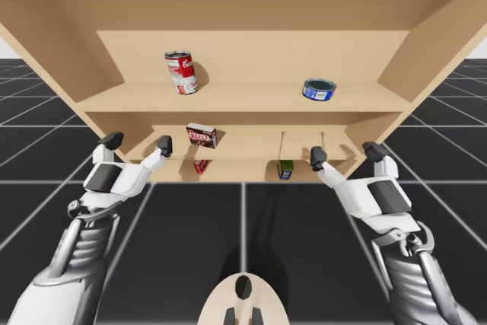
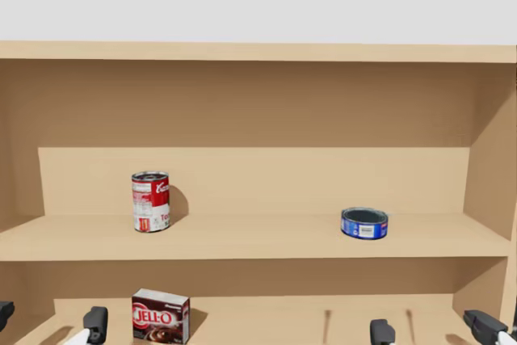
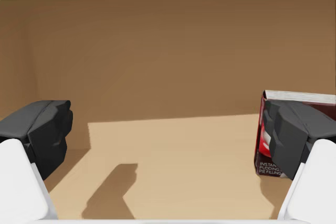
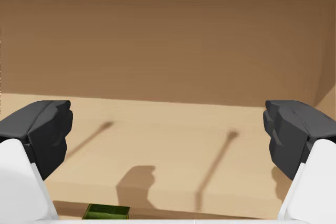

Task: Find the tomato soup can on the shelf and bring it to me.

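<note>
Red-and-white can (image 1: 181, 72) stands upright on the upper shelf (image 1: 243, 98), above my left gripper (image 1: 138, 142), the nearer one. Both it and my right gripper (image 1: 345, 154) gape empty

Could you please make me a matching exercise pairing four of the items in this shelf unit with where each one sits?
Things:
1 red and white can
2 flat blue can
3 dark red box
4 green can

Places:
A upper shelf, right part
B middle shelf, left part
C upper shelf, left part
D below the middle shelf

Pairs: 1-C, 2-A, 3-B, 4-D.
</note>
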{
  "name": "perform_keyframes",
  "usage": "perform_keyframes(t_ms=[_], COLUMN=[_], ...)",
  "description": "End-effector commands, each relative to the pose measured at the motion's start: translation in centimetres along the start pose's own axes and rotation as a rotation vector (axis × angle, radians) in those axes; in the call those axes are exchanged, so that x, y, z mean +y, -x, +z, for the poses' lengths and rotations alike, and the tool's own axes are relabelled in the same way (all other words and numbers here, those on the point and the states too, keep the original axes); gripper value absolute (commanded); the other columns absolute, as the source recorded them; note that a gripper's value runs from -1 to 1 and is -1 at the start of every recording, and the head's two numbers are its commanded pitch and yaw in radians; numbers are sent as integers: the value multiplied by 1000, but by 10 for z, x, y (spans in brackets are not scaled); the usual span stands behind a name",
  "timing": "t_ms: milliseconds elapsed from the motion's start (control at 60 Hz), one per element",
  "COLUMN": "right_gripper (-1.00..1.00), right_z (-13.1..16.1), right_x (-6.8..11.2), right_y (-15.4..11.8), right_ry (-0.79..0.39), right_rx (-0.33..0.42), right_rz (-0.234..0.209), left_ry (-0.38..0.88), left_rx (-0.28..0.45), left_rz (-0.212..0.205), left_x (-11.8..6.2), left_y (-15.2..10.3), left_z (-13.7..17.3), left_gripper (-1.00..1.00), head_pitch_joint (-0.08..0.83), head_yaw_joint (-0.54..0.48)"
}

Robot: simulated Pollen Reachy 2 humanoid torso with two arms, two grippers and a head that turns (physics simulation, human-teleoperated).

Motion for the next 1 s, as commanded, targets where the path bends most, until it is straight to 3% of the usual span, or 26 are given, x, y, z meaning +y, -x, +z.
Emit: perform_keyframes(t_ms=[17,217,533,667,800,867,1000], right_gripper=[-1000,-1000,-1000,-1000,-1000,-1000,-1000], right_z=[2,3,4,4,4,3,3], right_x=[3,2,3,4,4,4,3], right_y=[1,-4,-2,-2,-2,-2,-1], right_ry=[2,-9,-5,-6,-3,-2,0], right_rx=[30,4,8,8,10,12,13], right_rz=[-36,-38,-25,-24,-25,-25,-27], left_ry=[1,3,4,18,35,32,69], left_rx=[1,2,-6,-3,31,36,36], left_rz=[1,1,-5,9,8,-20,-22], left_x=[0,0,-1,-4,-16,-24,-35], left_y=[0,0,0,-6,-25,-43,-81], left_z=[0,0,0,5,15,22,33], left_gripper=[-1000,-1000,-1000,-1000,-1000,-1000,-1000], head_pitch_joint=[13,32,105,123,129,133,137], head_yaw_joint=[-36,-10,191,231,222,220,222])
